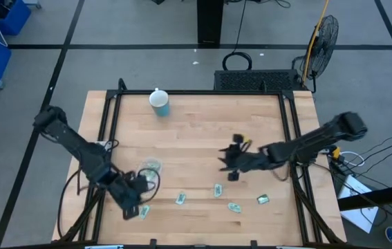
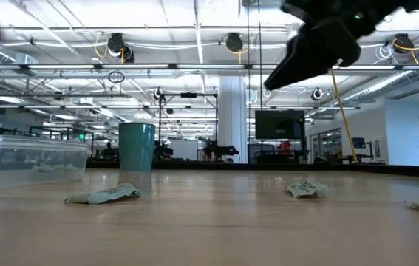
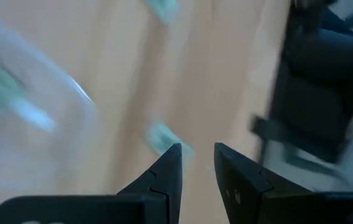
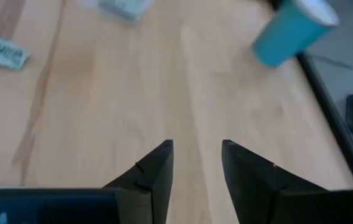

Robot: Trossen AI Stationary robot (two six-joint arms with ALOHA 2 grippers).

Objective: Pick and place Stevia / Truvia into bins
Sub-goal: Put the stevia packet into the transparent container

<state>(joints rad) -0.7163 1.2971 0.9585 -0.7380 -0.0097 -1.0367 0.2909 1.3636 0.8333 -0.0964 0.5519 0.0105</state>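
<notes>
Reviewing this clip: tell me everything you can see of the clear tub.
The tub is a small see-through plastic oblong with rounded corners, standing upright on the wooden table near its front left. A few pale green packets lie inside on its bottom; in the low view its rim shows as a flat lip. The left gripper is just beside it, nearer the front edge, fingers apart and empty; whether it touches the tub cannot be told.

Left arm reaches in from the worktop's left edge; left hand (image 1: 135,200) raised near the front, fingers (image 3: 167,168) slightly parted. Right arm stretches in from the right; right hand (image 1: 231,162) mid-worktop, raised, fingers (image 4: 157,165) apart.
</notes>
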